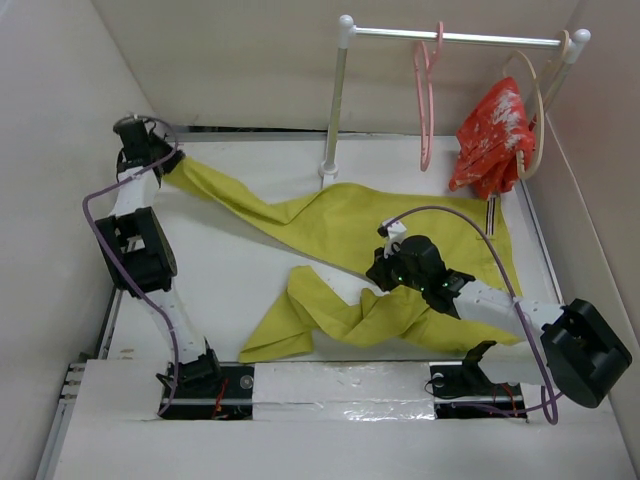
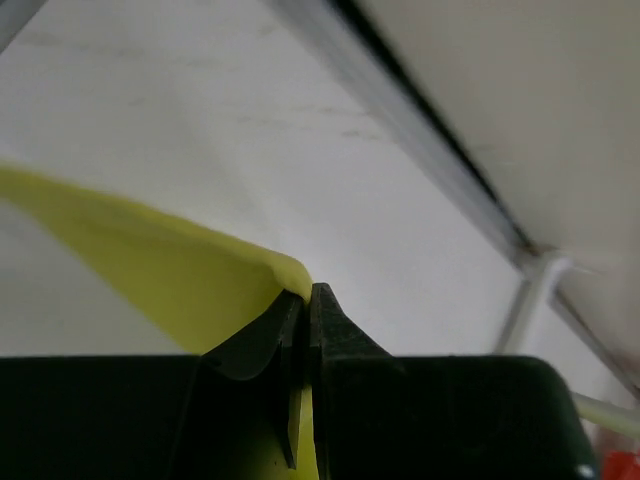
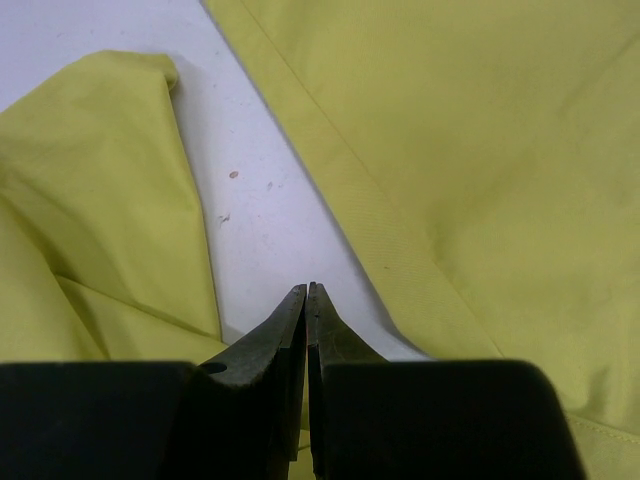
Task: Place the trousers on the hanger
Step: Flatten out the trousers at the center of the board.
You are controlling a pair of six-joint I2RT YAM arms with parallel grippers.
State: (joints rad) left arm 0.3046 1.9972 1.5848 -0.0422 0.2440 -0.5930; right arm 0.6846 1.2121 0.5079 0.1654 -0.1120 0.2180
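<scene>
Holds right gripper (image 3: pixel 307 292) shut, seemingly empty, over mustard trousers (image 1: pixel 330 215); pinches leg end in left gripper (image 2: pixel 305 296); straightening step; next needs fetching pink hanger (image 1: pixel 427 120).

White desk (image 1: pixel 230 250) boxed by plain beige walls (image 1: pixel 230 60); white garment rail (image 1: pixel 480 39) at one o'clock.

Mustard-yellow trousers (image 1: pixel 400 225) sprawl across the white table (image 1: pixel 230 270); one leg stretches to the left gripper (image 1: pixel 164 167), upper left; the pink hanger (image 1: pixel 427 100) hangs upper right.
</scene>
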